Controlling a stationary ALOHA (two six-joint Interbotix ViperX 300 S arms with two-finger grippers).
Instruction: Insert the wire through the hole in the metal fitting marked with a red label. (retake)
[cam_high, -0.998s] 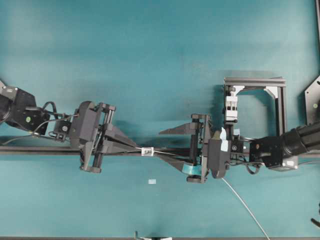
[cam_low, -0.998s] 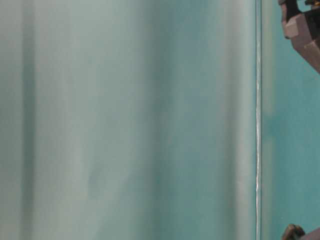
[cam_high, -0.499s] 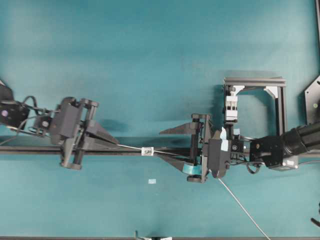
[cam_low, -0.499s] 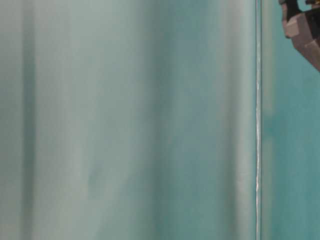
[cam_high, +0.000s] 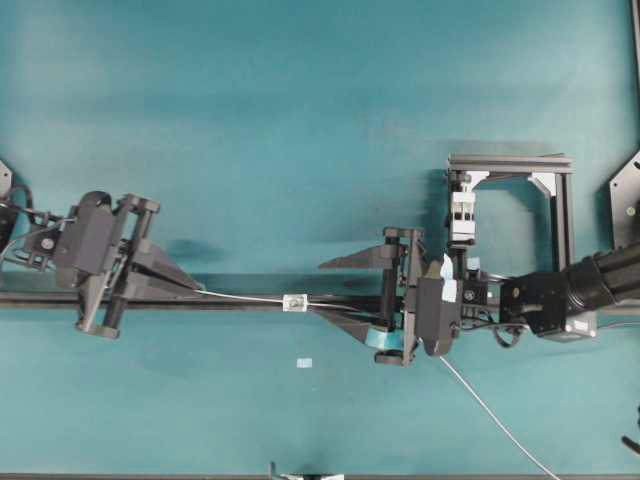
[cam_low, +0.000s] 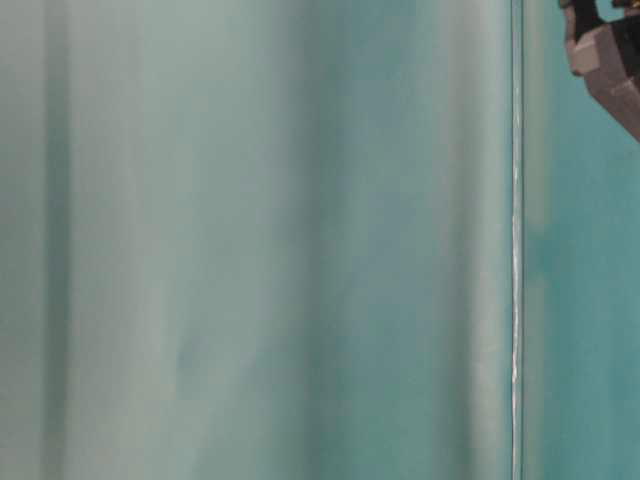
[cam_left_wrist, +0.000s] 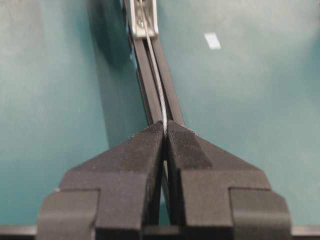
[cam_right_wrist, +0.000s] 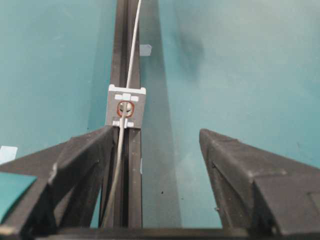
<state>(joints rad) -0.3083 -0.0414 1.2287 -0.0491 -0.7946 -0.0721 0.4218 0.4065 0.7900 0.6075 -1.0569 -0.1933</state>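
Observation:
The thin silver wire (cam_high: 245, 296) runs through the hole (cam_right_wrist: 125, 108), ringed in red, of the small metal fitting (cam_high: 294, 302) on the black rail (cam_high: 30, 298). My left gripper (cam_high: 200, 290) is far left of the fitting and shut on the wire's end (cam_left_wrist: 156, 80), which stretches straight back to the fitting (cam_left_wrist: 142, 20). My right gripper (cam_high: 325, 290) stands open just right of the fitting (cam_right_wrist: 126, 107); its jaws straddle the rail without touching the wire (cam_right_wrist: 119, 145). The wire's tail (cam_high: 490, 410) trails toward the front right.
A black frame (cam_high: 510, 160) carrying a white clamp block (cam_high: 461, 215) stands behind the right arm. A small pale rectangle (cam_high: 305, 363) lies on the teal table in front of the rail. The table-level view is a blur, with a dark gripper part (cam_low: 610, 60) at top right.
My left gripper has moved steadily left along the rail, drawing more wire through the fitting. The right gripper has stayed open and still.

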